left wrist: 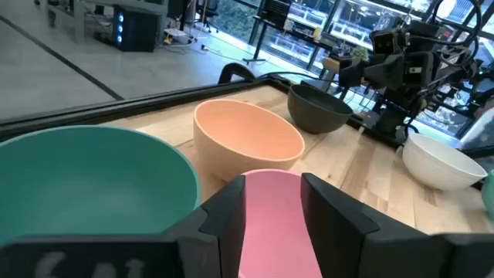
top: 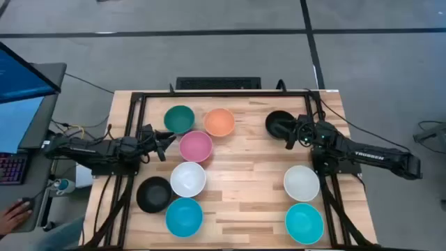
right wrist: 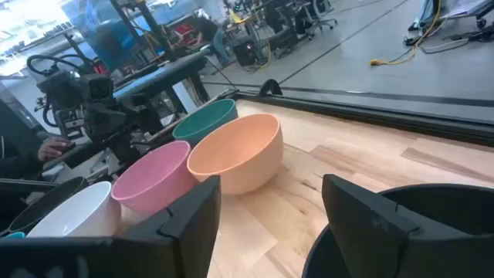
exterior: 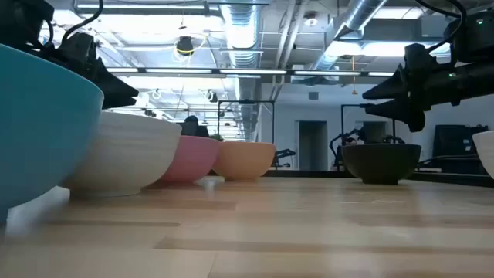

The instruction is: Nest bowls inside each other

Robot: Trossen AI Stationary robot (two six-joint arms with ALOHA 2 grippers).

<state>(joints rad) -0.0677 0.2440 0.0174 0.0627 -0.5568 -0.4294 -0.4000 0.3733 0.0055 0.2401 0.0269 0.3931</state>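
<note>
Nine bowls rest upright on the table. On the left side are dark green [top: 180, 118], orange [top: 219, 122], pink [top: 196, 146], white [top: 188, 178], black [top: 154, 194] and turquoise [top: 185, 216]. On the right side are black [top: 280, 123], white [top: 302, 183] and turquoise [top: 304, 223]. My left gripper [top: 166, 141] is open, just left of the pink bowl [left wrist: 270, 224], which shows between its fingers. My right gripper [top: 293, 132] is open and hovers over the right rim of the right-hand black bowl [right wrist: 409, 232], clear above it in the low view [exterior: 401, 100].
A black metal frame [top: 223, 93] runs along the table's far edge and down both sides by the arm bases. Bare wood [top: 244, 188] lies between the two groups of bowls. A person's hand [top: 10, 216] is off the table at the left.
</note>
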